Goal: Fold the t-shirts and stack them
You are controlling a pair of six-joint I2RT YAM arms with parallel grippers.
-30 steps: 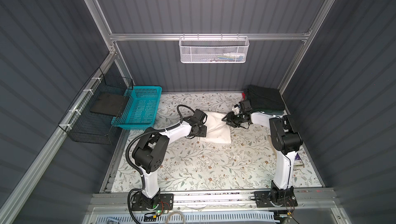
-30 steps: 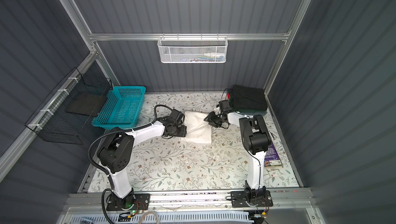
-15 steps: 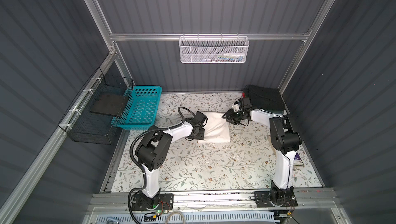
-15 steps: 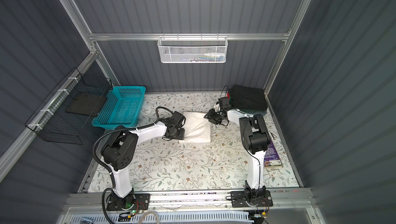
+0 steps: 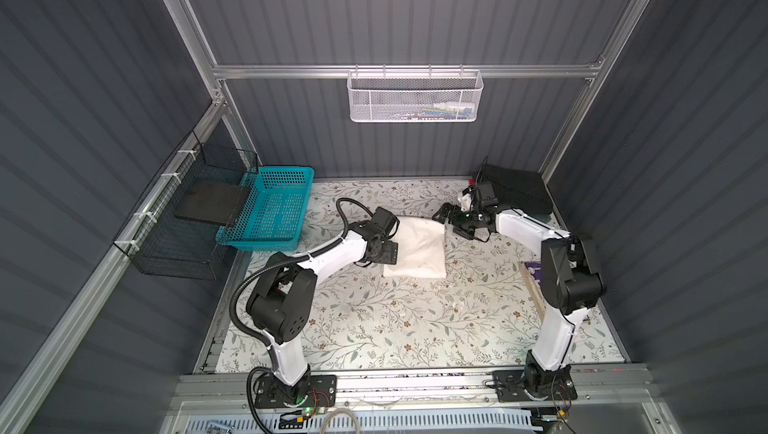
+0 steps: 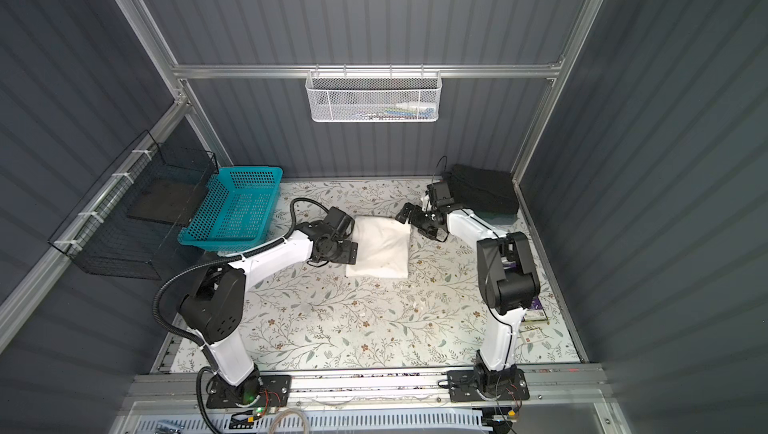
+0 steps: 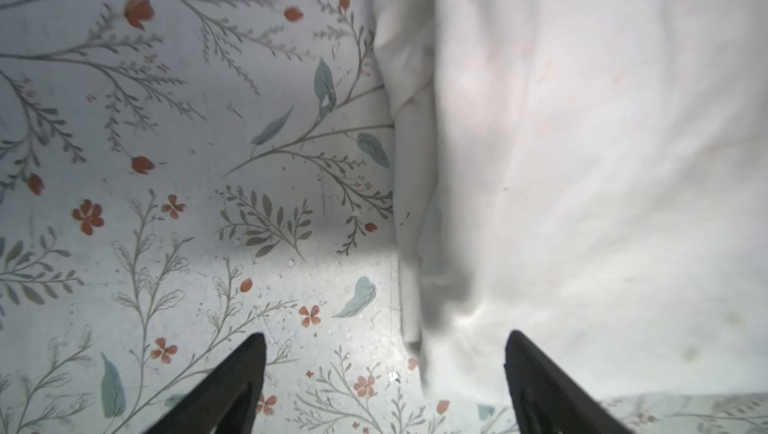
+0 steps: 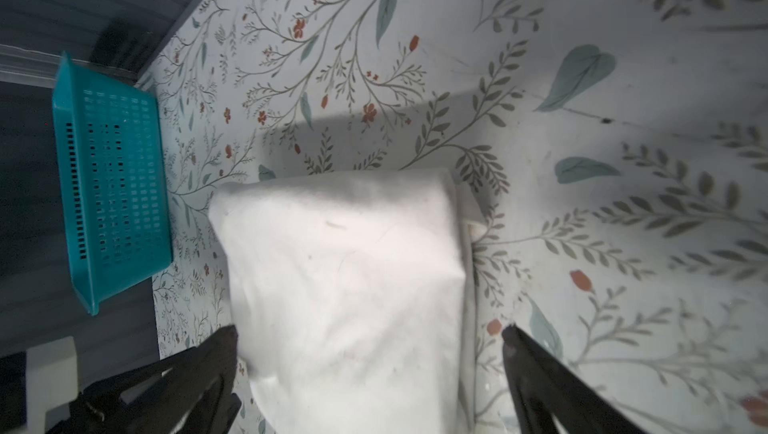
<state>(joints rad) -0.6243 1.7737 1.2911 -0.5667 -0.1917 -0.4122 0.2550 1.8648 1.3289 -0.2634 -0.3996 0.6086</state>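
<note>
A folded off-white t-shirt (image 5: 415, 249) (image 6: 380, 247) lies flat on the floral table covering, mid-table towards the back. My left gripper (image 5: 391, 245) (image 6: 353, 245) stands open at its left edge. In the left wrist view one finger (image 7: 540, 386) is over the cloth (image 7: 582, 162) and its twin is over the covering. My right gripper (image 5: 449, 222) (image 6: 409, 220) (image 8: 370, 328) is open at the shirt's far right corner, with its jaws either side of the cloth (image 8: 345, 265) and gripping nothing. A stack of dark folded t-shirts (image 5: 515, 193) (image 6: 482, 193) sits in the back right corner.
A teal basket (image 5: 270, 211) (image 8: 112, 186) stands at the back left beside a black wire rack (image 5: 187, 211) on the left wall. A white mesh basket (image 5: 415, 95) hangs on the back wall. A purple booklet (image 6: 536, 307) lies by the right arm.
Both grippers have opened wide and let go of the off-white shirt. The shirt, slanted a second ago, now lies squared and flat, a little to the left.
</note>
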